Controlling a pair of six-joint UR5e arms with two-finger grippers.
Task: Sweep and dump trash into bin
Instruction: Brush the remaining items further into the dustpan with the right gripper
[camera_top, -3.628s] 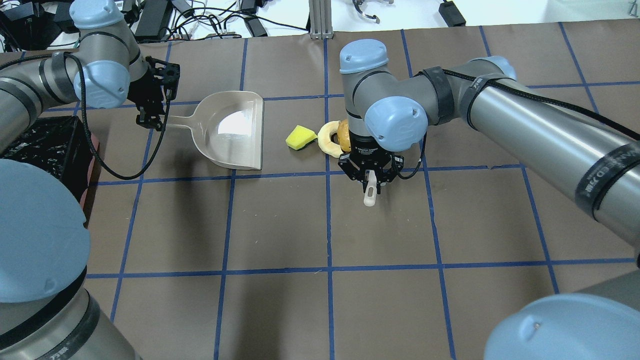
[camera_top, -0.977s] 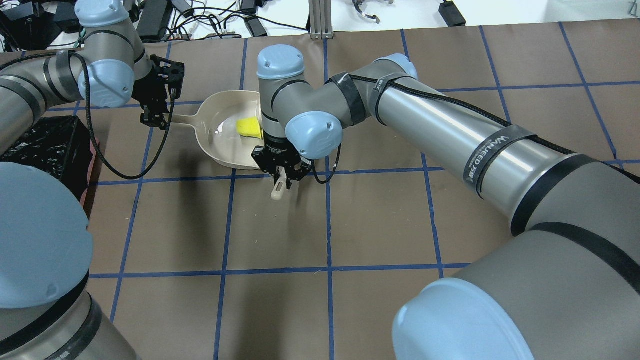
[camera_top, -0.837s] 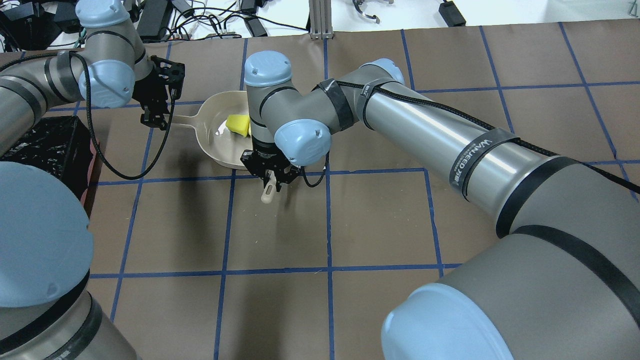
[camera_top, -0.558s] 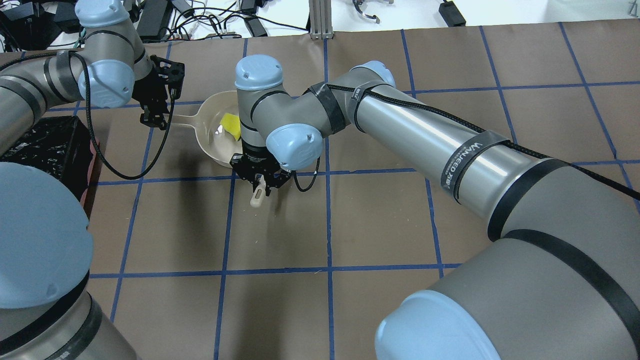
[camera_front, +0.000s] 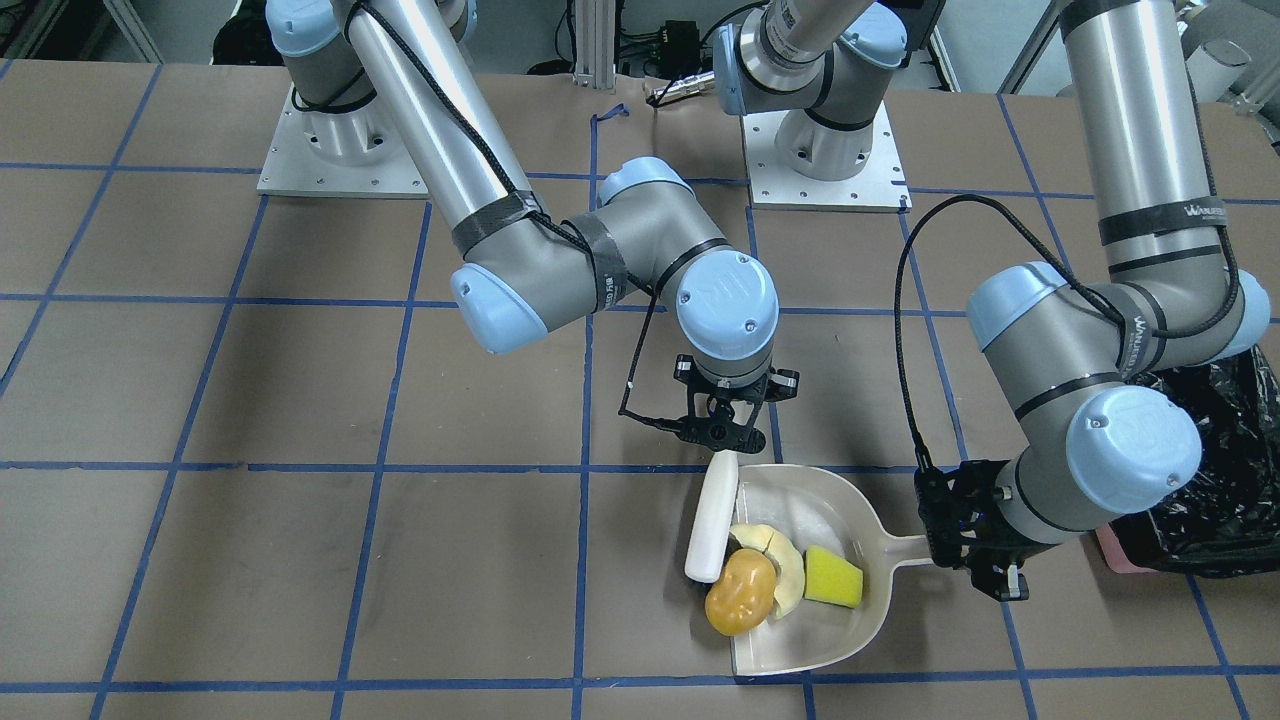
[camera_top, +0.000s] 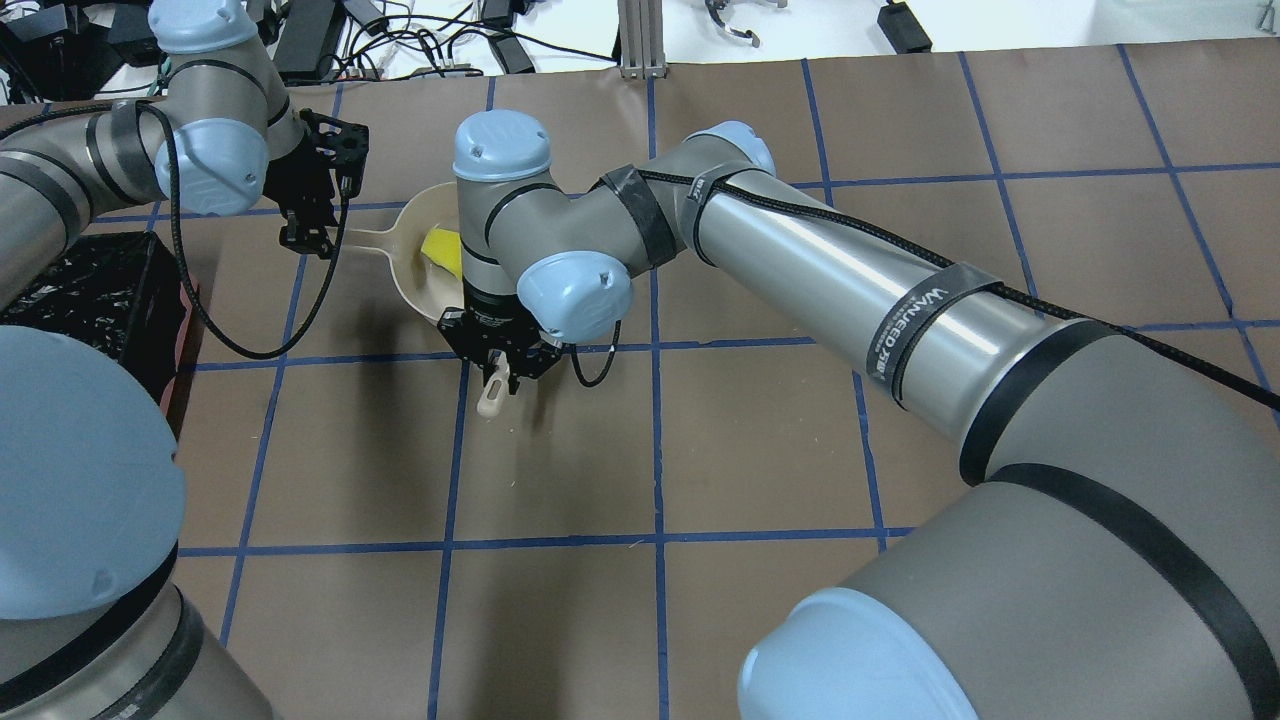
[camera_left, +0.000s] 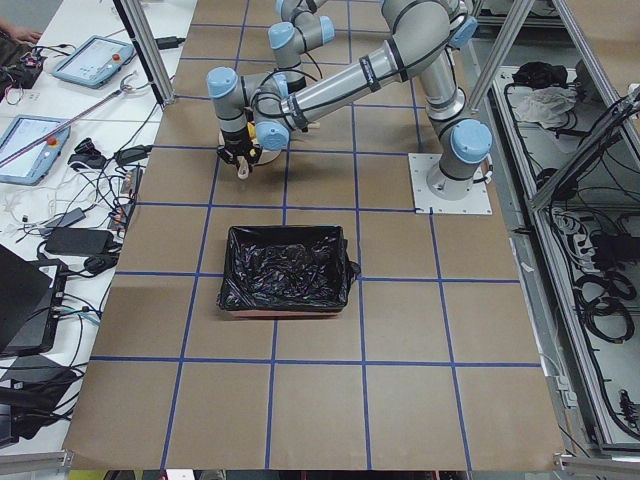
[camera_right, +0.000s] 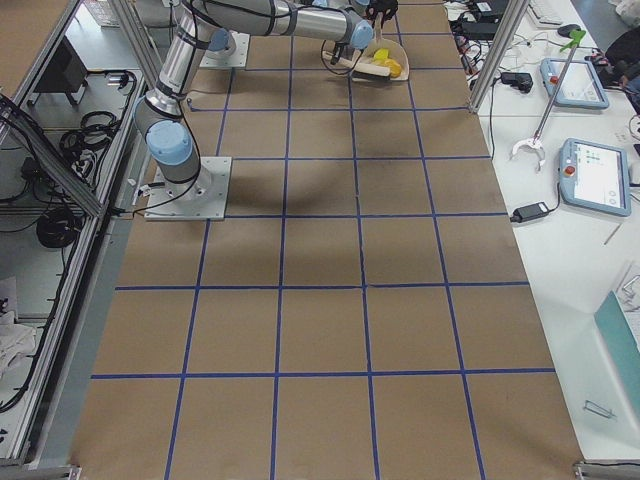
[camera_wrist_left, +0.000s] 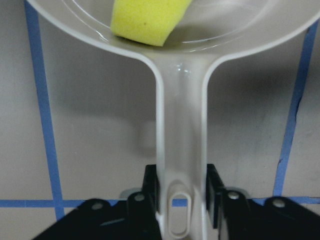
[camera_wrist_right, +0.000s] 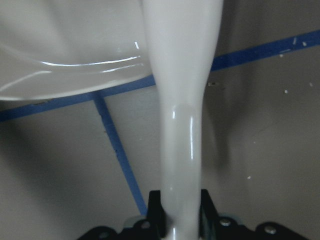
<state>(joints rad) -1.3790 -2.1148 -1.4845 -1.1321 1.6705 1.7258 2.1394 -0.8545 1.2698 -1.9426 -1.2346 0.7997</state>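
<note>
The beige dustpan (camera_front: 850, 520) lies on the table. In it are the yellow sponge wedge (camera_front: 833, 578) and the cream curved slice (camera_front: 790, 572). The golden-brown lump (camera_front: 740, 592) sits at its open edge. My left gripper (camera_front: 948, 548) is shut on the dustpan handle (camera_wrist_left: 181, 165). My right gripper (camera_front: 727, 440) is shut on a white brush (camera_front: 712, 515), whose far end rests against the trash at the pan's mouth. The bin (camera_front: 1215, 470), pink with a black bag, stands beside my left arm. In the overhead view only the sponge (camera_top: 440, 248) shows.
Brown paper with blue tape grid lines covers the table (camera_front: 300, 560). The two arm base plates (camera_front: 340, 150) are at the robot's side. Cables and tablets (camera_left: 95, 60) lie on side benches beyond the table's edge.
My right arm has swept the brush toward my left side, pushing the sponge, slice and lump along the table and into the dustpan. My left gripper has stayed on the handle.
</note>
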